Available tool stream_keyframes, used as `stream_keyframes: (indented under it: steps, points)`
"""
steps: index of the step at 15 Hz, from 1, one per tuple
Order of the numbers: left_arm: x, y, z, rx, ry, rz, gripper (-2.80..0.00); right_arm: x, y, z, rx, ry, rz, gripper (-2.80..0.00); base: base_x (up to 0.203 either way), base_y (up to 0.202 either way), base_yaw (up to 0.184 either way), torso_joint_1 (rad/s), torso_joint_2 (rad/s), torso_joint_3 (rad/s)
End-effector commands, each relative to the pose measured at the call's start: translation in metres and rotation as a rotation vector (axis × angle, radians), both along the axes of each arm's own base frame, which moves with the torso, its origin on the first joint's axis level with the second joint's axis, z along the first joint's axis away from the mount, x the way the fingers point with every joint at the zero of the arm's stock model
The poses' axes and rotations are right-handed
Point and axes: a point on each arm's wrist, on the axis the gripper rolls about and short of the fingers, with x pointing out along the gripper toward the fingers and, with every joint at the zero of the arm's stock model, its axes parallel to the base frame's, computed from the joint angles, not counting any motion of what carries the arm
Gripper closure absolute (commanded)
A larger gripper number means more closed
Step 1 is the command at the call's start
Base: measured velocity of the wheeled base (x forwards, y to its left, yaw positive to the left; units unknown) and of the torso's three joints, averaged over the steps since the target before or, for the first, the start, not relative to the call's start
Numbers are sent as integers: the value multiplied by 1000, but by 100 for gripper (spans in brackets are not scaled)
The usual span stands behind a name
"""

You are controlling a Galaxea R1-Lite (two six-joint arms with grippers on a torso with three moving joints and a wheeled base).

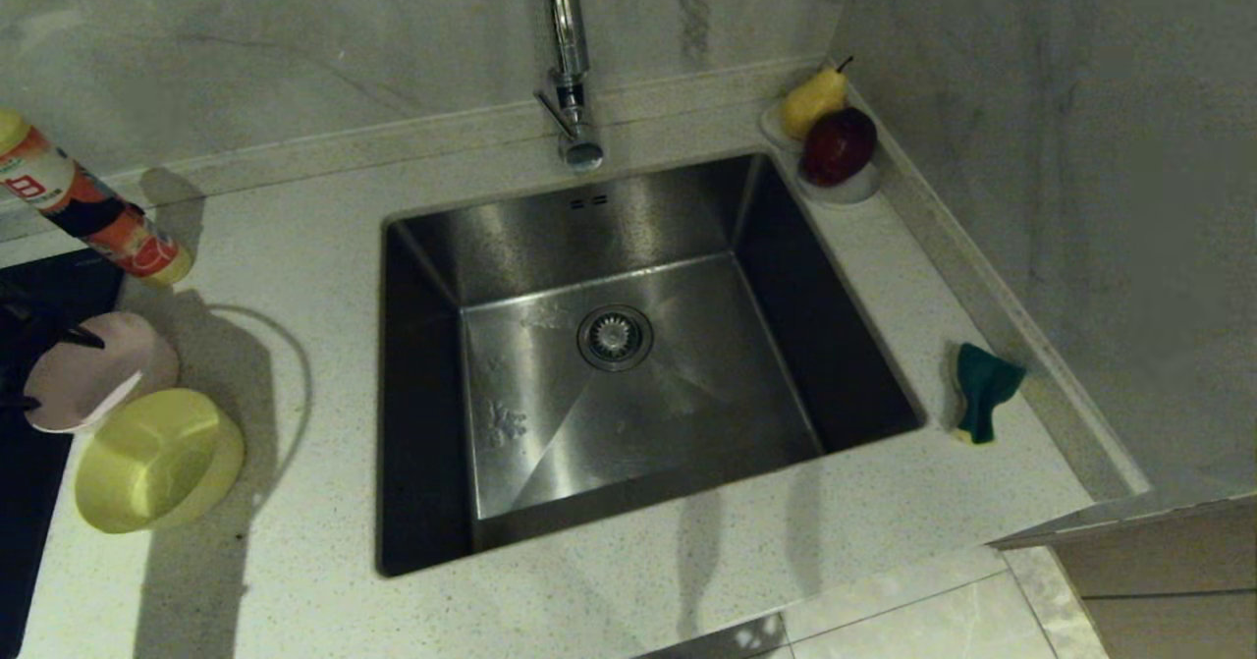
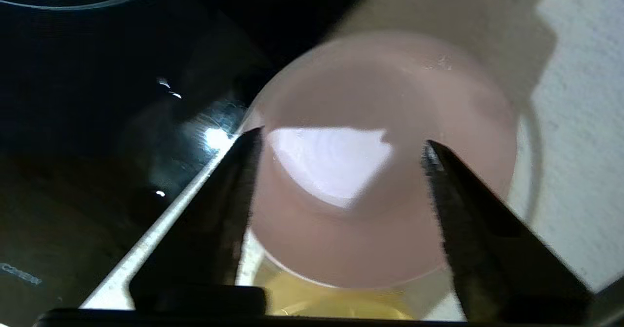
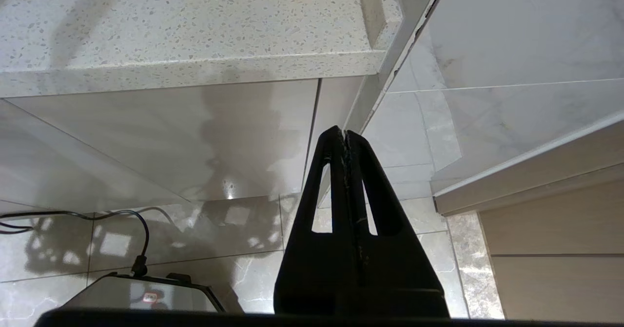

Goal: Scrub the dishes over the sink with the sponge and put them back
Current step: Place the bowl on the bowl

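Left gripper (image 2: 341,144) hangs over the pale pink plastic bowl (image 2: 375,171) at the counter's far left, its black fingers (image 2: 239,190) spread over the bowl's open top, apparently not pinching it. That bowl leans on the round yellow plastic bowl (image 1: 157,458) beside the dark cooktop (image 1: 39,463). Since the pink bowl sits tilted, it may slide off or knock its neighbour as the fingers leave. Right gripper (image 3: 345,137) hangs parked below the counter edge, fingers pressed together. Across the square stainless steel sink (image 1: 550,217), the green-faced yellow sponge (image 1: 982,389) lies on the right counter.
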Motion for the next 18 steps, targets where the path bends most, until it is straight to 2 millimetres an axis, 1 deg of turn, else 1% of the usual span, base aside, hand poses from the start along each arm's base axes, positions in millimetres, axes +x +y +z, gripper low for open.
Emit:
stream_keyframes:
  steps: [1, 4, 7, 10, 12, 13, 14, 16, 18]
  points:
    - [3, 6, -10, -23, 26, 8, -280, 0, 0, 0, -1, -2, 1, 0, 0, 0, 0, 0, 0, 0]
    - [6, 8, -15, -35, 32, 4, -280, 0, 0, 0, -1, -2, 1, 0, 0, 0, 0, 0, 0, 0]
    - [7, 9, -7, -28, 5, 14, -280, 0, 0, 0, -1, -3, 1, 0, 0, 0, 0, 0, 0, 0]
    - [1, 4, 20, -8, -73, 39, -280, 0, 0, 0, -1, -3, 1, 0, 0, 0, 0, 0, 0, 0]
    - [-9, -4, 41, 19, -132, 46, -280, 0, 0, 0, -1, -3, 1, 0, 0, 0, 0, 0, 0, 0]
    - [-14, -8, 49, 30, -151, 48, -280, 0, 0, 0, -1, -2, 1, 0, 0, 0, 0, 0, 0, 0]
    - [-16, -9, 51, 30, -150, 49, -280, 0, 0, 0, -1, -2, 1, 0, 0, 0, 0, 0, 0, 0]
    - [-16, -9, 45, 23, -117, 47, -280, 0, 0, 0, -1, -3, 1, 0, 0, 0, 0, 0, 0, 0]
    - [-13, -5, 26, -12, -61, 53, -280, 0, 0, 0, -1, -3, 1, 0, 0, 0, 0, 0, 0, 0]
